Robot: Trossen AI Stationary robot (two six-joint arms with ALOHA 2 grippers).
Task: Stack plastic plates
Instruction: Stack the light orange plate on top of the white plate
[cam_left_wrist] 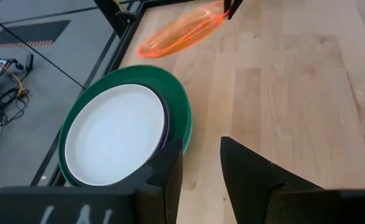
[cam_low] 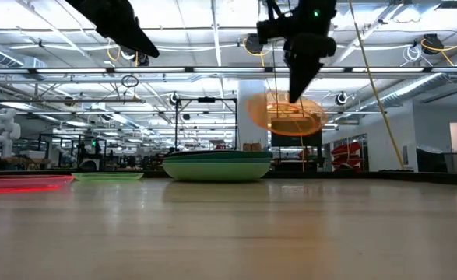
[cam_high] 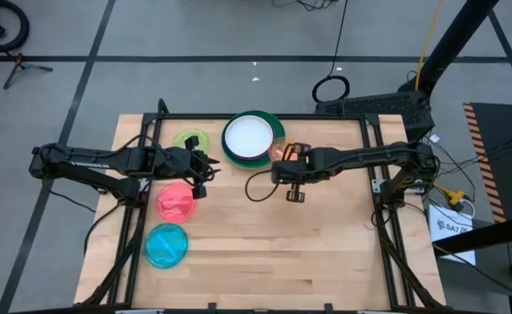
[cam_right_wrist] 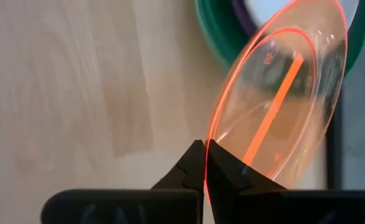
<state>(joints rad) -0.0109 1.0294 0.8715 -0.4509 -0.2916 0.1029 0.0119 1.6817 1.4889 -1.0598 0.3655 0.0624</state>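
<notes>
A stack of plates (cam_high: pixel 251 138) stands at the table's far middle, a white plate (cam_left_wrist: pixel 114 134) on top, a purple edge (cam_left_wrist: pixel 165 134) under it and green plates (cam_low: pixel 216 166) below. My right gripper (cam_right_wrist: pixel 206 155) is shut on a clear orange plate (cam_right_wrist: pixel 281 93), which it holds in the air just right of the stack (cam_high: pixel 289 151). My left gripper (cam_left_wrist: pixel 201 168) is open and touches nothing; it hovers left of the stack (cam_high: pixel 208 166). A yellow-green plate (cam_high: pixel 190 139), a pink plate (cam_high: pixel 177 201) and a blue plate (cam_high: pixel 166 245) lie flat on the table's left side. My right gripper pinches the orange plate's rim (cam_right_wrist: pixel 214 134) between its two fingers. The fingers (cam_low: pixel 298 85) come from above, pointing down, onto the plate's upper rim (cam_low: pixel 290 98). The plate (cam_low: pixel 286 113) is lifted clear and hangs steeply tilted below the fingers.
The table's near middle and right side are bare wood (cam_high: pixel 308 253). A dark metal frame (cam_high: pixel 378 157) runs along the table's edges. A dark cable loop (cam_high: pixel 256 187) hangs under the right arm.
</notes>
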